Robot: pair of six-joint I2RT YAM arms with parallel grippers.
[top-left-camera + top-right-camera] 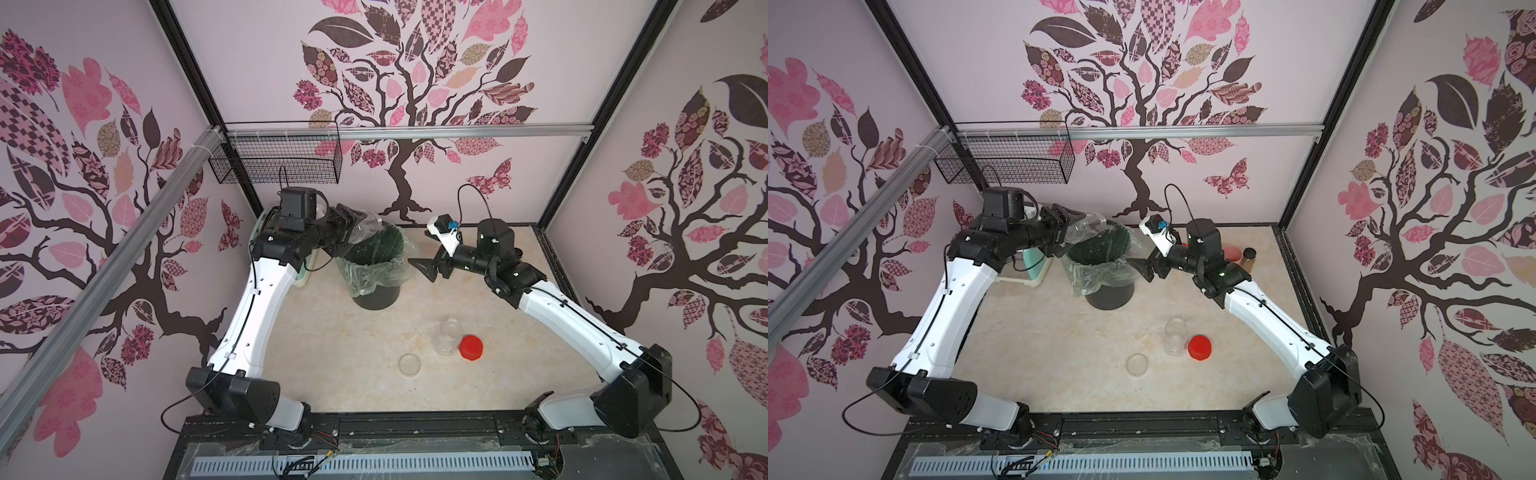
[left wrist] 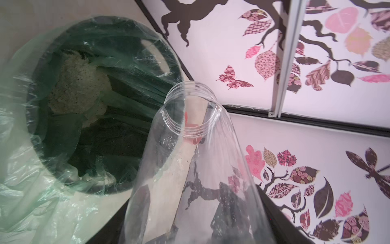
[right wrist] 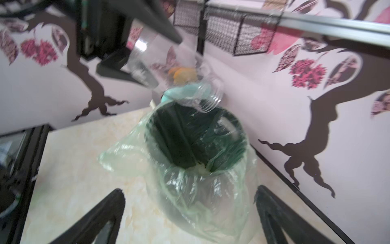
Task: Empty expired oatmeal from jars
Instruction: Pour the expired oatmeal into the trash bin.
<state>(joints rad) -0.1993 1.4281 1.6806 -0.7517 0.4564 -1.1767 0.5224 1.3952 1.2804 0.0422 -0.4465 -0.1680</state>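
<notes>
The left fingers (image 3: 114,65) clamp the tilted jar (image 1: 371,225) at the bin (image 1: 376,296); right fingers (image 1: 422,266) apart. Jar seems nearly empty: tip steeper, mouth inside rim.

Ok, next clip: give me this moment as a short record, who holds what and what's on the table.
left gripper: shut on clear jar, lidless, tilted mouth-down above the bin
its contents: almost none, only specks on the wall
bin: green liner, oatmeal heaped inside
right gripper: open, empty, beside the bin
table: second clear jar upright and lidless, red lid beside it, clear lid lying apart
</notes>
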